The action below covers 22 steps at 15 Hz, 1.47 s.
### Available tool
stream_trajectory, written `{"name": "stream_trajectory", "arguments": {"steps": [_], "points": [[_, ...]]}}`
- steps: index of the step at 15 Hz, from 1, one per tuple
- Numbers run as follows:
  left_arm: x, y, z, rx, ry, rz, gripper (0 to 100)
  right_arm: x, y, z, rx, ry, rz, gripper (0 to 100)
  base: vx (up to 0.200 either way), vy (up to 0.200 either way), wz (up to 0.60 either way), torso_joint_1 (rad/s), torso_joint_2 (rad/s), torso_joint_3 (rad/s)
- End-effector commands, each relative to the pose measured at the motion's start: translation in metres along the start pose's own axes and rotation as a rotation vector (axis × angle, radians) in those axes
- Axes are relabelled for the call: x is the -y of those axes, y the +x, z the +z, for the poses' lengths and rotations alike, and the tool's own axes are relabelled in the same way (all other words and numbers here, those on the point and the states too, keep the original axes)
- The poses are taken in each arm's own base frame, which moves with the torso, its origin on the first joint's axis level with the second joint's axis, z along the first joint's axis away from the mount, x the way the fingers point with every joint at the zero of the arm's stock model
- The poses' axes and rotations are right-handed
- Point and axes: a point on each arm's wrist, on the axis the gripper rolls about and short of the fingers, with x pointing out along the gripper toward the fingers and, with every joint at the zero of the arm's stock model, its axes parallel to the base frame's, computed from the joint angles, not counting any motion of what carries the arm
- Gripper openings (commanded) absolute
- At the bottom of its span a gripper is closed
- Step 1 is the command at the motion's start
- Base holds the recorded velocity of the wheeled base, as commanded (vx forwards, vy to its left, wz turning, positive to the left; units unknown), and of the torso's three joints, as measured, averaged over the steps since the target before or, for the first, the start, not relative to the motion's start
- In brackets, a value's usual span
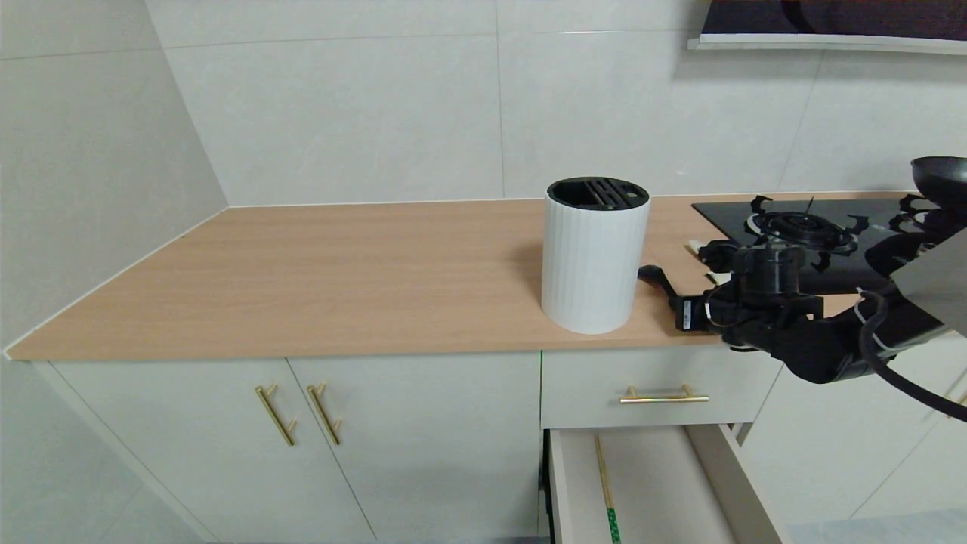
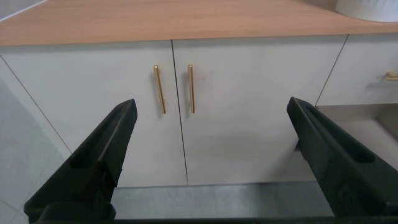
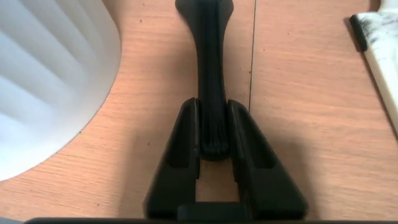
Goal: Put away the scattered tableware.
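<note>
1. The open drawer [image 1: 718, 483] under the counter [image 1: 340, 279] holds chopsticks [image 1: 604, 483] (lying lengthwise).
2. The left gripper [image 2: 210, 106] hangs spread wide before the cabinet doors [image 2: 249, 118].
3. Near the counter's front edge, the right gripper [image 3: 213, 106] is clamped on a black handle [image 3: 210, 56] lying flat.
4. The handle's far end lies just beside the white holder [image 1: 593, 264].
5. The stove [image 1: 801, 227] sits farther back, to the right.

The white ribbed holder [image 1: 595, 257] stands just beside the right tool [image 3: 212, 118], which is clamped on a black handle [image 3: 210, 56], with the stove [image 1: 804, 227] close behind. Left of the holder, a wide run of table [image 1: 340, 272] offers passage.
</note>
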Motion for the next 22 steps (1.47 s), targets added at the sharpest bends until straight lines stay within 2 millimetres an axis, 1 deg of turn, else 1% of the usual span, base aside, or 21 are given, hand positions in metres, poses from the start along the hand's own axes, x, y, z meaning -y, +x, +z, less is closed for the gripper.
{"name": "stream_trajectory", "arguments": {"steps": [1,2,4,5,6,8,9,10,11,12,13,15,18,19,22], "points": [[0.0,0.0,0.0,-0.001,0.0,0.0,100,-0.001,-0.007,0.008,0.018,0.001,0.001,0,0.0,0.0,0.0,0.0,0.0,0.0],[0.0,0.0,0.0,-0.001,0.0,0.0,100,-0.001,-0.01,0.011,0.012,0.001,0.001,0,0.0,0.0,0.0,0.0,0.0,0.0],[0.0,0.0,0.0,-0.001,0.0,0.0,100,-0.005,-0.033,0.027,-0.025,0.035,0.003,0,0.0,0.0,0.0,0.0,0.0,0.0],[0.0,0.0,0.0,-0.001,0.0,-0.002,100,-0.005,-0.04,0.032,-0.031,0.047,0.003,0,0.0,0.0,0.0,0.0,0.0,0.0],[0.0,0.0,0.0,-0.001,0.0,0.0,100,-0.007,-0.064,0.048,-0.048,0.071,0.002,0,0.0,0.0,0.0,0.0,0.0,0.0],[0.0,0.0,0.0,-0.001,0.0,0.0,100,-0.011,-0.101,0.065,-0.085,0.07,0.002,0,0.0,0.0,0.0,0.0,0.0,0.0],[0.0,0.0,0.0,-0.001,0.0,0.0,100,-0.014,-0.116,0.07,-0.108,0.066,-0.001,0,0.0,0.0,0.0,0.0,0.0,0.0],[0.0,0.0,0.0,-0.001,0.0,0.0,100,-0.02,-0.138,0.072,-0.155,0.055,-0.021,0,0.0,0.0,0.0,0.0,0.0,0.0],[0.0,0.0,0.0,-0.001,0.0,0.0,100,-0.026,-0.154,0.073,-0.173,0.052,-0.012,0,0.0,0.0,0.0,0.0,0.0,0.0],[0.0,0.0,0.0,-0.001,0.0,0.0,100,-0.029,-0.165,0.072,-0.182,0.057,-0.003,0,0.0,0.0,0.0,0.0,0.0,0.0],[0.0,0.0,0.0,-0.001,0.0,0.0,100,-0.034,-0.185,0.066,-0.19,0.063,0.017,0,0.0,0.0,0.0,0.0,0.0,0.0],[0.0,0.0,0.0,-0.001,0.0,0.0,100,-0.034,-0.202,0.051,-0.214,0.062,0.03,0,0.0,0.0,0.0,0.0,0.0,0.0],[0.0,0.0,0.0,-0.001,0.0,0.0,100,-0.033,-0.213,0.024,-0.288,0.051,0.034,0,0.0,0.0,0.0,0.0,0.0,0.0],[0.0,0.0,0.0,-0.001,0.0,-0.002,100,-0.032,-0.213,0.016,-0.314,0.046,0.033,0,0.0,0.0,0.0,0.0,0.0,0.0],[0.0,0.0,0.0,-0.001,0.0,0.0,100,-0.032,-0.208,0.01,-0.327,0.044,0.036,0,0.0,0.0,0.0,0.0,0.0,0.0]]}}
